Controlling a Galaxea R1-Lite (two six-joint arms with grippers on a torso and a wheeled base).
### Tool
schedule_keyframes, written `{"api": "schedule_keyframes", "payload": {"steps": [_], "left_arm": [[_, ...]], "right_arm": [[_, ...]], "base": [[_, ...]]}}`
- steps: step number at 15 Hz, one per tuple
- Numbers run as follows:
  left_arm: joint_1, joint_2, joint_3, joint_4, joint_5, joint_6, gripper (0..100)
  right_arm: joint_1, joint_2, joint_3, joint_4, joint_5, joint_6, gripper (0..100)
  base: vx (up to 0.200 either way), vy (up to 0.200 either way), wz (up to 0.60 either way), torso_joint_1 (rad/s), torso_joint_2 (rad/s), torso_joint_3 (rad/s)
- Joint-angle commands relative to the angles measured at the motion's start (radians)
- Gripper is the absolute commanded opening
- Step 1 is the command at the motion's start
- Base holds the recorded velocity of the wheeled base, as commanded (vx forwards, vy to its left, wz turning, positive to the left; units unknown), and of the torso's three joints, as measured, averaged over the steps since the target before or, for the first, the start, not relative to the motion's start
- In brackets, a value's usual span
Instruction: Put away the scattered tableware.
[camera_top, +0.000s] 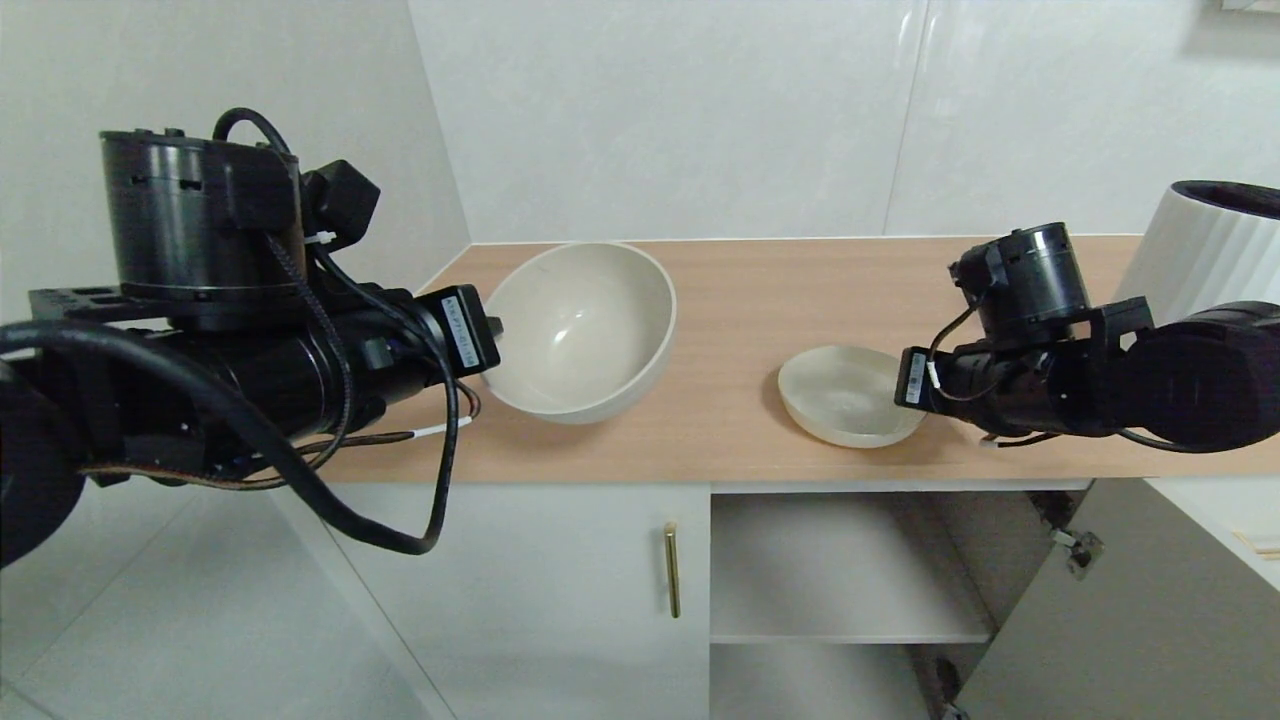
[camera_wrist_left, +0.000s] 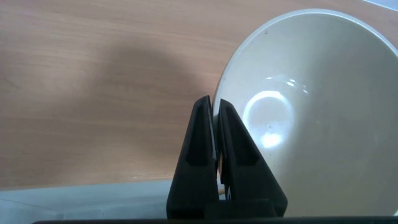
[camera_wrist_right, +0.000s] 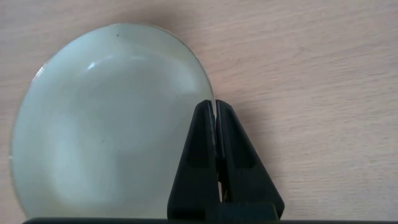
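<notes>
Left gripper (camera_wrist_left: 215, 106) pinched the rim of the large cream ceramic bowl (camera_top: 585, 330), tilted on the wooden counter (camera_top: 730, 300). The right gripper (camera_wrist_right: 216, 106) clamped the small translucent shallow dish (camera_top: 845, 395), nearer the open cupboard (camera_top: 850, 560).

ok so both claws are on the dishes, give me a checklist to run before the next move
1. Left claw shut on the rim of the large bowl: ok.
2. Right claw shut on the rim of the small dish: ok.
3. Both dishes hold nothing that could spill: ok.
4. Large bowl level: not ok, it is tipped up on its side.
5. Cabinet door open, with the shelf exposed below the counter: ok.
6. Room between the right arm and the white vase beside it: cannot tell.
</notes>
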Motion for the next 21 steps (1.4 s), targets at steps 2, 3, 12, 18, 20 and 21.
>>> {"api": "schedule_keyframes", "payload": {"steps": [2,3,12,18,20,21], "left_arm": [[0.001,-0.018,0.006,-0.001,0.001,-0.001,0],[0.002,-0.037,0.017,-0.001,-0.004,0.001,0],[0.001,-0.271,0.213,0.005,-0.022,0.068,0],[0.001,-0.250,0.232,0.004,-0.068,0.067,0],[-0.001,-0.242,0.233,0.004,-0.075,0.067,0],[-0.002,-0.241,0.235,0.005,-0.076,0.067,0]], "right_arm": [[0.001,-0.069,0.000,0.004,0.017,0.012,0],[0.001,-0.103,0.005,0.007,0.037,0.012,0],[0.024,-0.404,0.177,0.205,0.353,0.004,0],[0.024,-0.474,0.295,0.208,0.385,-0.067,0],[0.021,-0.459,0.303,0.199,0.383,-0.071,0],[0.019,-0.453,0.312,0.174,0.382,-0.073,0]], "base": [[0.000,0.000,0.00,0.000,0.00,0.000],[0.000,0.000,0.00,0.000,0.00,0.000],[0.000,0.000,0.00,0.000,0.00,0.000],[-0.067,0.000,0.00,0.002,0.00,0.000],[-0.100,0.000,0.00,0.006,0.00,-0.004],[0.000,0.000,0.00,0.000,0.00,0.000]]}}
